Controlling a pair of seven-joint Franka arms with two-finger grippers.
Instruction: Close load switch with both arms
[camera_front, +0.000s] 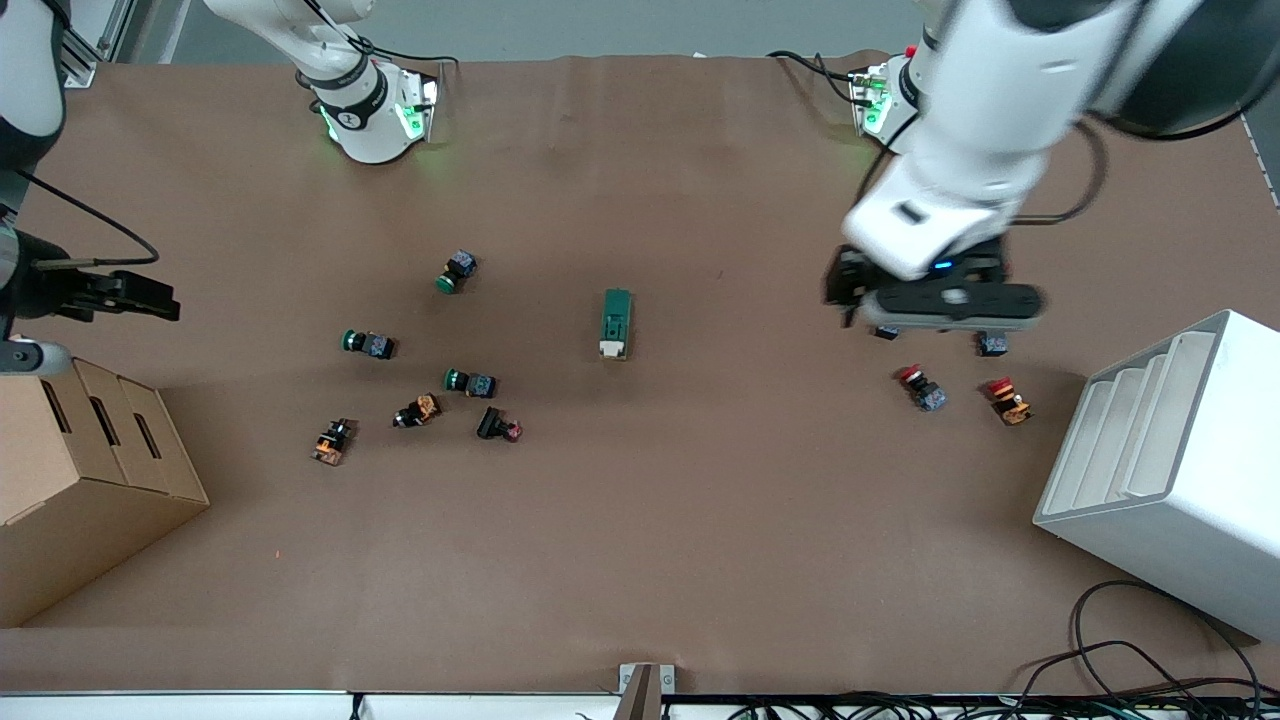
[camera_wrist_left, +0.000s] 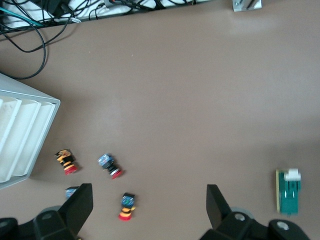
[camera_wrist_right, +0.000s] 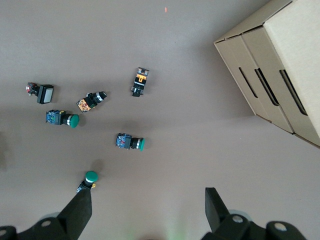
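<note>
The load switch (camera_front: 616, 323), a dark green block with a cream lever at the end nearer the front camera, lies flat at the middle of the table. It also shows at the edge of the left wrist view (camera_wrist_left: 289, 191). My left gripper (camera_front: 940, 338) is open and empty in the air over several red-capped push buttons, well toward the left arm's end from the switch; its fingers (camera_wrist_left: 80, 205) stand wide apart. My right gripper (camera_front: 140, 297) hangs open and empty over the right arm's end of the table, its fingers (camera_wrist_right: 216, 207) apart. The switch is out of the right wrist view.
Green-capped push buttons (camera_front: 456, 270) (camera_front: 367, 343) (camera_front: 470, 381) and orange and black parts (camera_front: 417, 411) lie toward the right arm's end. Red-capped buttons (camera_front: 922, 388) (camera_front: 1008, 400) lie under the left gripper. Cardboard boxes (camera_front: 80, 470) and a white rack (camera_front: 1170, 460) stand at the table's ends.
</note>
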